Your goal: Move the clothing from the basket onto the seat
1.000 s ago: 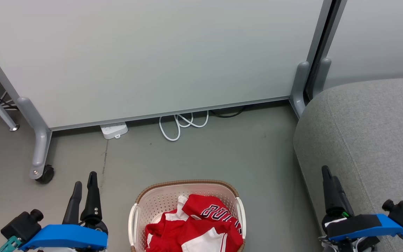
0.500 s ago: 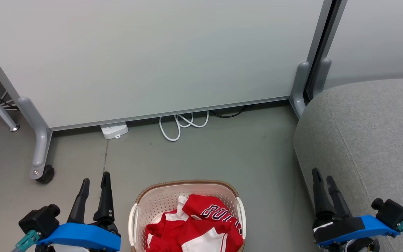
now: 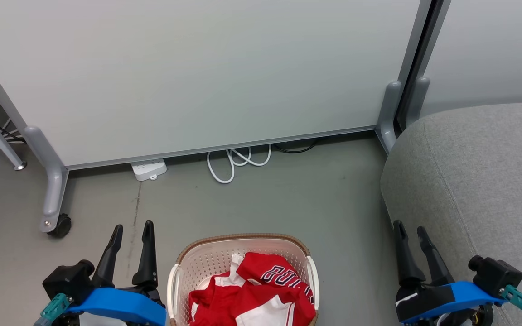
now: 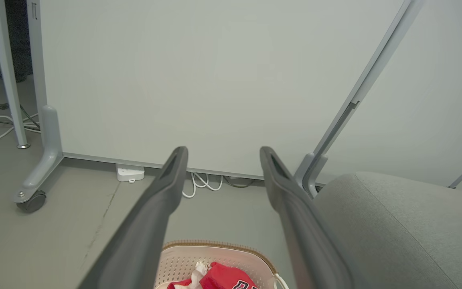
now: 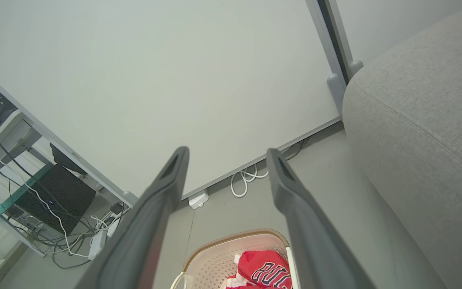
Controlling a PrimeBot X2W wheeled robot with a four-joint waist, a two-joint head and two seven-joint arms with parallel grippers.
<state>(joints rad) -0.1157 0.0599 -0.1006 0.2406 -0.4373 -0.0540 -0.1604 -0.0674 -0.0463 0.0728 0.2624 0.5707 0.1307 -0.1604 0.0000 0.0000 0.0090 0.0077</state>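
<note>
The cream basket (image 3: 243,238) with its brown rim stands on the floor at the bottom centre, holding the crumpled red and white clothing (image 3: 261,290), lettering facing up. My left gripper (image 3: 133,225) hovers open just left of the basket, with nothing between its fingers. My right gripper (image 3: 408,225) is open and bare too, over the left edge of the grey seat (image 3: 478,181) at the right. The left wrist view shows the left gripper (image 4: 223,149) above the basket (image 4: 215,245), the clothing (image 4: 223,277) and the seat (image 4: 395,224). The right wrist view shows the right gripper (image 5: 227,149), the basket (image 5: 235,235) and the clothing (image 5: 267,269).
A pale partition panel (image 3: 197,68) stands behind on grey feet, one with a castor wheel (image 3: 59,225). A white power strip (image 3: 148,169) and a coiled white cable (image 3: 236,160) lie at its base. Bare grey floor (image 3: 288,199) lies between the panel and the basket.
Both grippers have drawn inward toward the basket: the left one rightward, the right one leftward to the seat's edge. Both stay open. The basket and clothing have not moved.
</note>
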